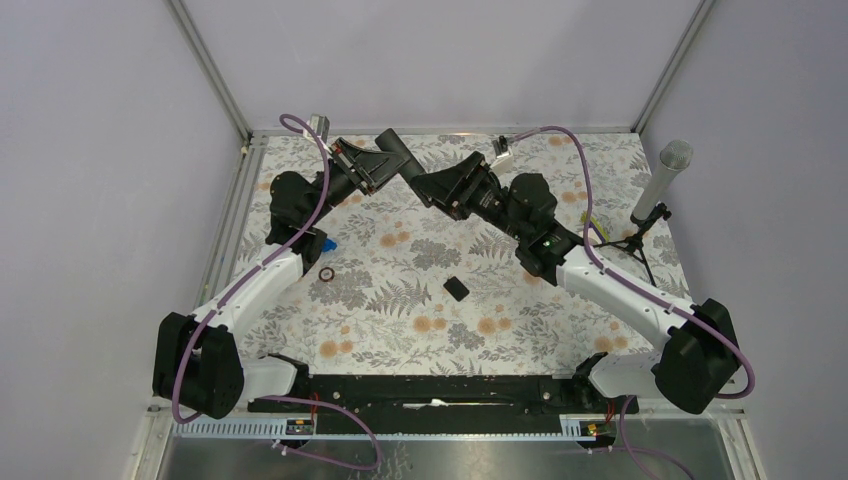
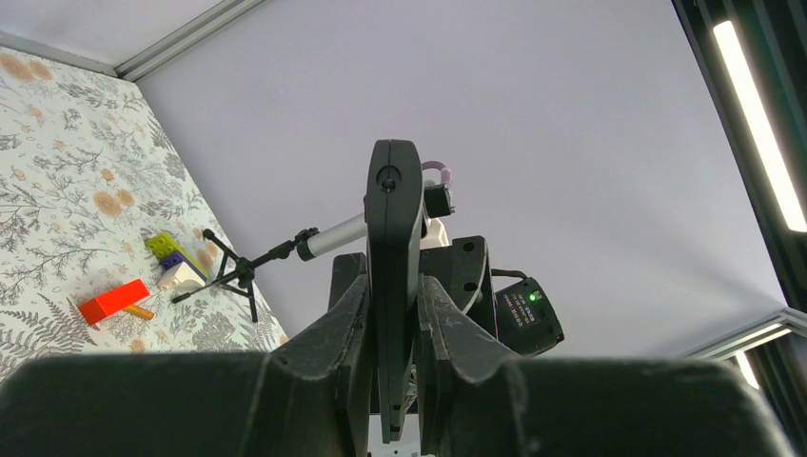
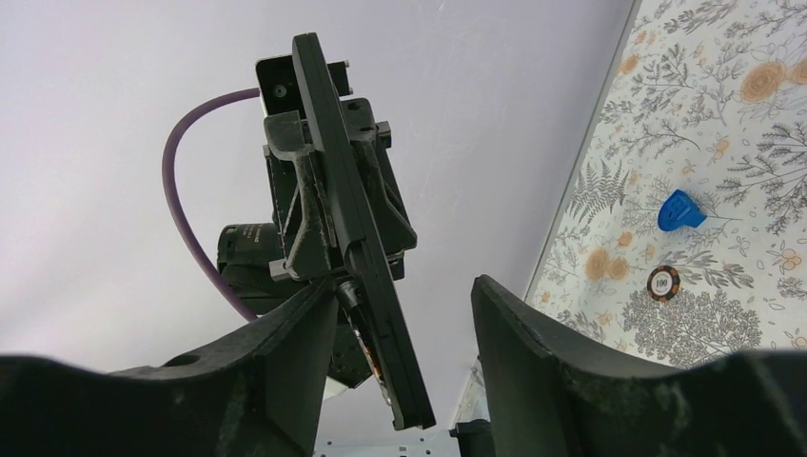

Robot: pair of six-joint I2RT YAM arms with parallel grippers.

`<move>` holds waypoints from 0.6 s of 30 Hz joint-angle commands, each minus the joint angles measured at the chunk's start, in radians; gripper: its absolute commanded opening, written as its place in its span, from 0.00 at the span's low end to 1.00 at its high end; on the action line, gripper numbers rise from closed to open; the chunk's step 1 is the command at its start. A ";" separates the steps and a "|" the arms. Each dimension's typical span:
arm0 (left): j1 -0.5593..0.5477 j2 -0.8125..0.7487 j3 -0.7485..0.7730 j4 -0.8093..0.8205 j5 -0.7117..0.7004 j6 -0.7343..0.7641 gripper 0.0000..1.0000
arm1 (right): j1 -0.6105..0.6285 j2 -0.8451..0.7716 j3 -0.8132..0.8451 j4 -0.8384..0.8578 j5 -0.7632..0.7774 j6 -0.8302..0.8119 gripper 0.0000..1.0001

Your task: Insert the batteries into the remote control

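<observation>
Holding the remote control (image 2: 393, 238) raised over the far bench (image 1: 400, 320), the left fingers (image 2: 333, 333) clench it edge-on while the right fingers (image 3: 533, 343) stand spread beside it, grasping nothing; loading appears in hand, so the next move calls for fetching the batteries, which cannot be made out.

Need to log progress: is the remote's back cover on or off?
Off: the small black cover lies on the table, apart from the remote held up by the left gripper.

You cannot tell whether batteries sit in the remote control (image 3: 354, 238): the right pincer's (image 3: 402, 286) blurred finger (image 3: 276, 367) covers that part.
</observation>
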 commanded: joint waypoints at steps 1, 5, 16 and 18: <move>-0.001 -0.030 0.014 0.080 -0.015 -0.006 0.00 | -0.006 -0.014 -0.019 0.032 -0.018 0.003 0.60; -0.001 -0.028 0.019 0.085 -0.018 -0.017 0.00 | -0.006 -0.021 -0.033 0.032 -0.019 0.005 0.56; -0.001 -0.038 0.046 0.056 -0.018 -0.024 0.00 | -0.007 -0.035 -0.065 0.040 -0.024 -0.002 0.46; -0.001 -0.038 0.051 0.042 -0.014 -0.029 0.00 | -0.006 -0.035 -0.069 0.042 -0.024 -0.004 0.45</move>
